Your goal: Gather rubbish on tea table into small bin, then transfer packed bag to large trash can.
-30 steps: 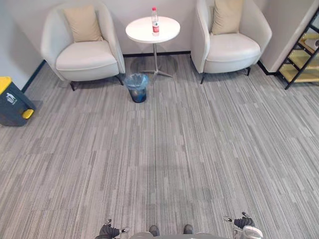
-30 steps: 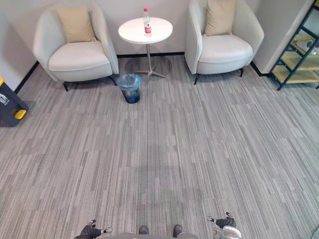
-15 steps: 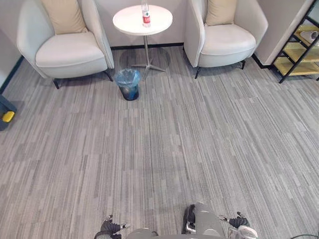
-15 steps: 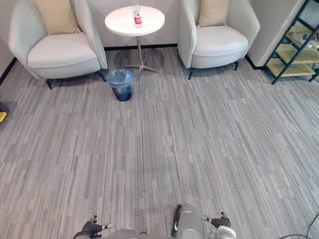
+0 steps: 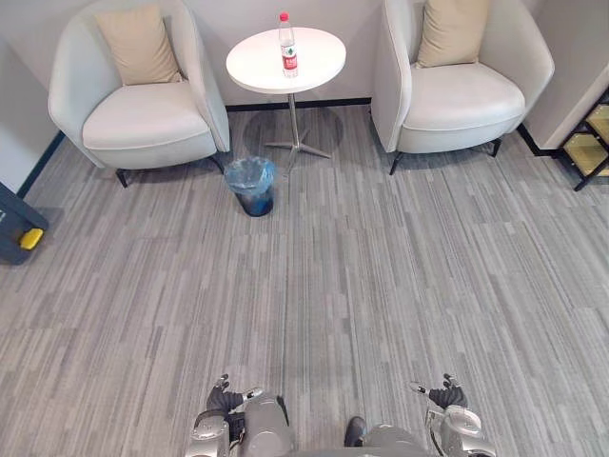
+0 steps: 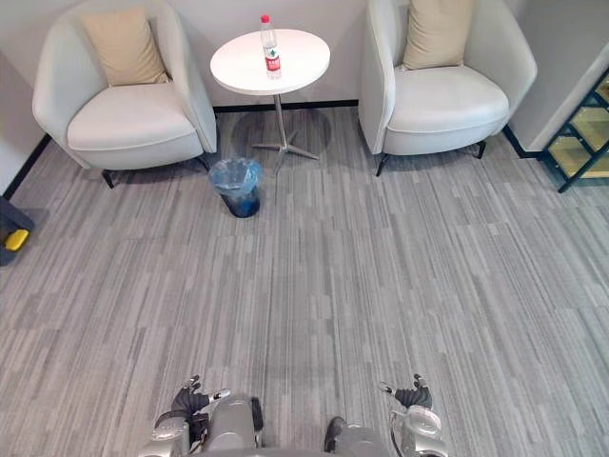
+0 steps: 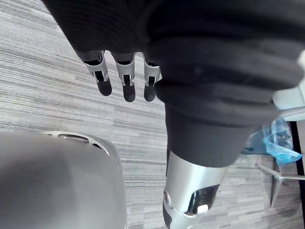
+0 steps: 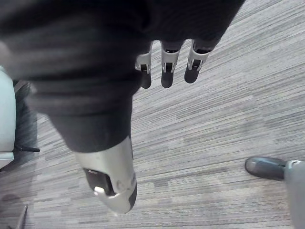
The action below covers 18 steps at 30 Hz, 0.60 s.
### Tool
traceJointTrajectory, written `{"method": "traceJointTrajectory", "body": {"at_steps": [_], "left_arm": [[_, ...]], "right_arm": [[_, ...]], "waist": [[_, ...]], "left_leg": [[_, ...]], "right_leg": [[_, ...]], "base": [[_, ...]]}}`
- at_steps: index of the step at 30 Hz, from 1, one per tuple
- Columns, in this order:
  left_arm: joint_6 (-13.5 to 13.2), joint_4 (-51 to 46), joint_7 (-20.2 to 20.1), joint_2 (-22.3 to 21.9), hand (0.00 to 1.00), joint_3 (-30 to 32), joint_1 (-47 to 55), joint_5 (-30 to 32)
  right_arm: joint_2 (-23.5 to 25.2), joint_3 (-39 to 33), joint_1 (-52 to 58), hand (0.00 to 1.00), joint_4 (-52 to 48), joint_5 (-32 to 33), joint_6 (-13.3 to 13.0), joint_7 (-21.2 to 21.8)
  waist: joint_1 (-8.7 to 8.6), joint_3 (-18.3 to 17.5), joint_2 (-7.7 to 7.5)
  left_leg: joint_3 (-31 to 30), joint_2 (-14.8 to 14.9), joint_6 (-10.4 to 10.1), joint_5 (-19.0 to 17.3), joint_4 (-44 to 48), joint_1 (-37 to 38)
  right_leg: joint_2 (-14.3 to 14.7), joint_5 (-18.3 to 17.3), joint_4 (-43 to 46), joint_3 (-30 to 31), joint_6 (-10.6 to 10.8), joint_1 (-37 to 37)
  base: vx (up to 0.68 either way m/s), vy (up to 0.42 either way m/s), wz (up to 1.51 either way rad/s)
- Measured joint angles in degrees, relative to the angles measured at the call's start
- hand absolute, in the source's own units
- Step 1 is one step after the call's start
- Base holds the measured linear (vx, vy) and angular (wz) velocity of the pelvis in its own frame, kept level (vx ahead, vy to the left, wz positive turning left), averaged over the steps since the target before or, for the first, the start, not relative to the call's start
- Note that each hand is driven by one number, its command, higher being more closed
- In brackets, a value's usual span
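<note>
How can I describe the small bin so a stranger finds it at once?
At the far wall a round white table stands between the left armchair and the right armchair. The small bin stands on the carpet before the table's foot, nearer the left armchair. It is round, lined with a blue bag, unlike the dark large trash can with yellow at the left.

A red-capped bottle is standing upright on the round white table. A small bin lined with a blue bag is sitting by its foot, a dark trash can well apart.
</note>
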Motion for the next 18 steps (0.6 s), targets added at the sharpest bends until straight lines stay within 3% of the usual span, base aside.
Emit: {"method": "traceJointTrajectory", "body": {"at_steps": [1,2,3,4,5,6,8,10,11,12,14,16,18], "left_arm": [[0.02,0.02,0.01,0.04,0.0,0.01,0.05,-0.37],[0.02,0.04,0.02,-0.04,0.0,0.0,0.05,-0.82],[0.01,0.05,0.01,-0.15,0.0,0.0,0.04,-0.89],[0.01,0.05,0.02,-0.22,0.0,-0.02,0.08,-0.89],[-0.01,0.21,0.09,-0.18,0.0,0.18,0.55,-0.91],[0.0,0.38,0.13,0.19,0.0,0.38,1.09,-0.89],[0.01,0.29,0.16,1.13,0.0,0.55,1.08,-0.86],[0.04,0.95,0.23,1.46,0.0,0.3,1.09,-0.87],[0.13,1.39,0.39,1.77,0.0,-0.41,1.09,-0.86],[0.18,1.38,0.52,1.87,0.0,-1.1,1.11,-0.86],[0.3,1.38,0.85,1.57,0.0,-1.75,1.43,-0.86],[0.51,1.36,0.87,1.27,0.0,-1.67,1.02,-0.89],[0.58,1.52,0.86,0.92,0.0,-1.65,0.73,-0.89]], "right_arm": [[0.03,-0.04,-0.07,0.0,0.0,0.0,0.01,-0.08],[0.14,-0.04,0.03,0.0,0.04,-0.02,0.03,-0.21],[0.08,-0.17,0.28,0.0,0.12,-0.02,0.09,-0.43],[-0.07,-0.22,0.32,0.0,0.32,-0.02,0.1,-0.77],[-0.27,-0.12,0.26,0.0,1.26,-0.03,0.13,-0.97],[-0.05,-0.11,0.28,0.0,2.13,-0.37,0.34,-0.94],[0.23,-0.22,1.14,0.0,2.24,-0.64,0.56,-0.94],[0.36,-0.21,1.13,0.0,2.21,-1.05,0.56,-0.88],[0.6,-0.11,1.26,0.0,2.22,-1.52,0.6,-0.8],[0.67,0.05,1.43,0.0,2.23,-1.78,0.6,-0.76],[1.09,0.3,1.6,0.0,2.2,-2.37,0.67,-0.66],[1.26,0.29,1.39,0.0,1.97,-2.42,0.58,-0.61],[1.11,0.27,1.56,0.0,2.18,-2.68,0.59,-0.58]], "waist": [[0.05,-0.01,0.0],[0.22,0.02,-0.05],[0.77,-0.02,-0.03],[1.21,-0.1,0.05],[1.67,-0.24,-0.12],[2.39,-0.97,-1.05],[2.78,-2.0,-3.67],[2.71,-2.2,-4.11],[2.42,-2.21,-4.32],[2.1,-2.19,-4.31],[1.21,-2.11,-4.19],[1.0,-2.0,-3.84],[0.76,-1.52,-3.04]], "left_leg": [[0.72,-0.72,-0.05,0.04,-4.85,-0.23],[1.18,-2.76,-0.38,0.69,-15.81,-0.1],[0.91,-4.62,-1.19,2.89,-26.41,0.06],[0.72,-5.29,-1.23,4.44,-30.67,0.78],[0.17,-6.01,-0.09,9.81,-33.93,1.38],[-0.46,-8.1,2.22,11.56,-31.93,1.31],[0.48,-10.21,4.16,8.27,-27.29,0.27],[1.69,-11.59,5.29,5.91,-26.28,2.86],[1.99,-12.76,6.1,4.49,-26.26,5.78],[2.18,-13.16,6.56,3.46,-26.31,7.55],[2.19,-14.27,6.77,1.08,-28.99,15.33],[2.02,-14.39,6.73,1.07,-33.64,21.3],[1.46,-13.87,6.63,1.01,-36.95,25.46]], "right_leg": [[-0.33,-0.17,-0.51,0.11,0.43,0.64],[-1.15,-0.98,-1.07,0.55,1.56,1.73],[-1.87,-2.07,-1.67,1.22,2.48,2.67],[-2.07,-2.58,-1.81,1.75,3.26,3.04],[-2.69,-4.02,-2.07,2.95,4.71,4.02],[-4.56,-5.79,-2.03,3.94,6.09,5.14],[-7.66,-6.8,2.13,5.45,7.72,4.23],[-10.53,-6.36,17.02,8.18,9.26,-0.85],[-12.78,-4.08,30.07,9.73,13.54,-5.68],[-13.41,-3.42,36.13,10.09,14.71,-7.83],[-14.96,-3.53,50.11,8.6,14.05,-14.53],[-14.72,-4.52,50.36,4.25,11.65,-19.81],[-13.99,-5.48,43.92,0.57,9.9,-23.12]], "base": [[0.31,0.145,-0.21],[0.41,0.213,-0.16],[0.29,0.162,-0.22],[0.43,0.288,-0.36],[0.48,0.308,-0.41],[0.59,0.352,-0.35],[0.53,0.231,-0.26],[0.52,0.25,-0.18],[0.4,0.171,0.0],[0.5,0.172,0.07],[0.49,0.116,0.08],[0.49,0.046,0.06],[0.44,-0.028,0.11]]}}
